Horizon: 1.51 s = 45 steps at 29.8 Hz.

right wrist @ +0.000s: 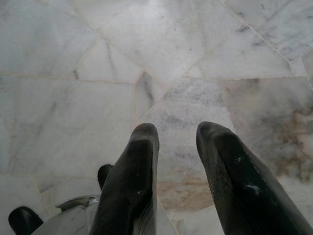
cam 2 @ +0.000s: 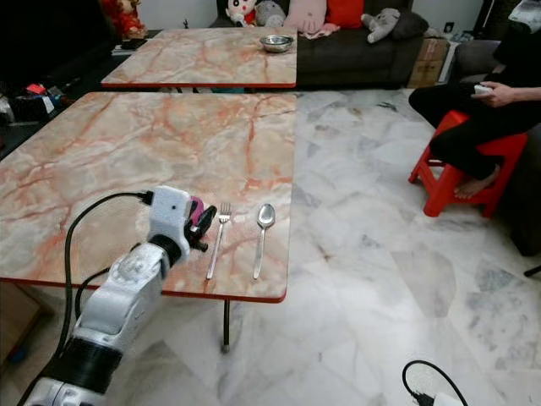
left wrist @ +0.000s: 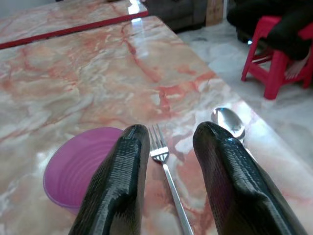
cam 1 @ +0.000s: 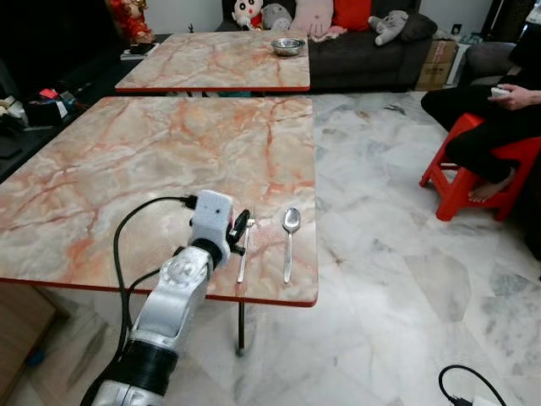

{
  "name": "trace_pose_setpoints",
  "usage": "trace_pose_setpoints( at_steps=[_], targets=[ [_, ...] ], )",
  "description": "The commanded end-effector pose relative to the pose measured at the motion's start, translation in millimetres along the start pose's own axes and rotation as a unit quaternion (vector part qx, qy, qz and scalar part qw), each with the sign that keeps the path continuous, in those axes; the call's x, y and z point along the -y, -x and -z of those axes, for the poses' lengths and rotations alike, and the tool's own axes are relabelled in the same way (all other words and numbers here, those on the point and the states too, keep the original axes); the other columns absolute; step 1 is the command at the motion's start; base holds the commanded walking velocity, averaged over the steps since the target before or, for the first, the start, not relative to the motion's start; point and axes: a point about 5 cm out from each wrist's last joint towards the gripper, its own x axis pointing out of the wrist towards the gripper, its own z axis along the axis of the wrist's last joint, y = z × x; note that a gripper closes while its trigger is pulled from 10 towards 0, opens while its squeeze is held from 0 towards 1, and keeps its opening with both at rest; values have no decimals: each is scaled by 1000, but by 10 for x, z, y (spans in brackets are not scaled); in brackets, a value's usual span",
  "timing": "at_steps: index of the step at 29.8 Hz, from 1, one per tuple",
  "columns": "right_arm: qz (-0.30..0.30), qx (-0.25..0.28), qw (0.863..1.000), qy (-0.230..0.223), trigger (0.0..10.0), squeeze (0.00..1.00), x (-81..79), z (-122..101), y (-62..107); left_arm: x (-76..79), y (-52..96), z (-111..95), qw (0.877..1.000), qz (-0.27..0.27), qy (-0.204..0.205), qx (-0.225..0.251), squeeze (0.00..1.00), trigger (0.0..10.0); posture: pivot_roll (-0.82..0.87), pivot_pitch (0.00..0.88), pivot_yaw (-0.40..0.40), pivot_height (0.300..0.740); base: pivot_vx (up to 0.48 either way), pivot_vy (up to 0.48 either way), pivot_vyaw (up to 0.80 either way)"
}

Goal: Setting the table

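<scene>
Marble-look table (cam 1: 152, 161) w/ red edge sits in a living room on a pale marble floor (cam 1: 397, 211); second identical table (cam 1: 215, 61) behind it carries a steel bowl (cam 1: 287, 46), sofa w/ plush toys (cam 1: 321, 15) at the back.

Left gripper (left wrist: 168, 169) is over the near right corner of the table, fingers (left wrist: 117, 181) parted a moderate amount, holding nothing. Fork (left wrist: 166, 171) lies on the tabletop directly between the two fingers, tines pointing away from the robot. Spoon (cam 2: 263, 237) lies parallel just to the fork's right, apart from it, bowl end away. Purple cup (left wrist: 76, 164) is just left of the fork; can't tell if they touch.

Edges: spoon handle ends close to the near table edge; right edge is near the spoon. Rest of the tabletop to the left and far side is open room. Person seated on a red stool (cam 1: 465, 173) well off to the right, not near the arm.

View diffs: left wrist cam gives the cup clearly; in the head cams the wrist housing covers most of it, only a pink sliver (cam 2: 196, 211) shows. Right gripper (right wrist: 178, 166) hangs over bare floor, fingers apart by a narrow gap, nothing between.
</scene>
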Motion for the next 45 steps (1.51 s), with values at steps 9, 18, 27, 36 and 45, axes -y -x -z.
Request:
trace_pose_setpoints(
  at_steps=[9, 18, 27, 36, 45],
  targets=[
    [0, 0, 1000, -3, 10000, 0, -8, -1, -1, -118, -151, 17, 999, -49, 7, -6, 0, 10000, 28, 51, 25, 740, 0, 0, 0],
    [0, 0, 1000, -1, 10000, 0, -6, -2, -1, -289, -241, -118, 992, -93, 83, 11, 1000, 10000, 30, 51, 21, 740, 0, 0, 0],
    [0, 0, 1000, -1, 10000, 0, -7, -1, -1, -112, -291, -150, 998, -41, 54, 12, 0, 10000, 30, 55, 21, 740, 0, 0, 0],
    [0, 0, 1000, -1, 10000, 0, -8, -2, -1, -109, -269, -171, 994, -42, 85, 53, 0, 10000, 28, 55, 22, 740, 0, 0, 0],
    [1, 1, 1000, -3, 10000, 0, -4, -3, 0, -410, -77, -150, 982, -86, 104, 136, 0, 10000, 23, 55, 24, 740, 0, 0, 0]
  ],
)
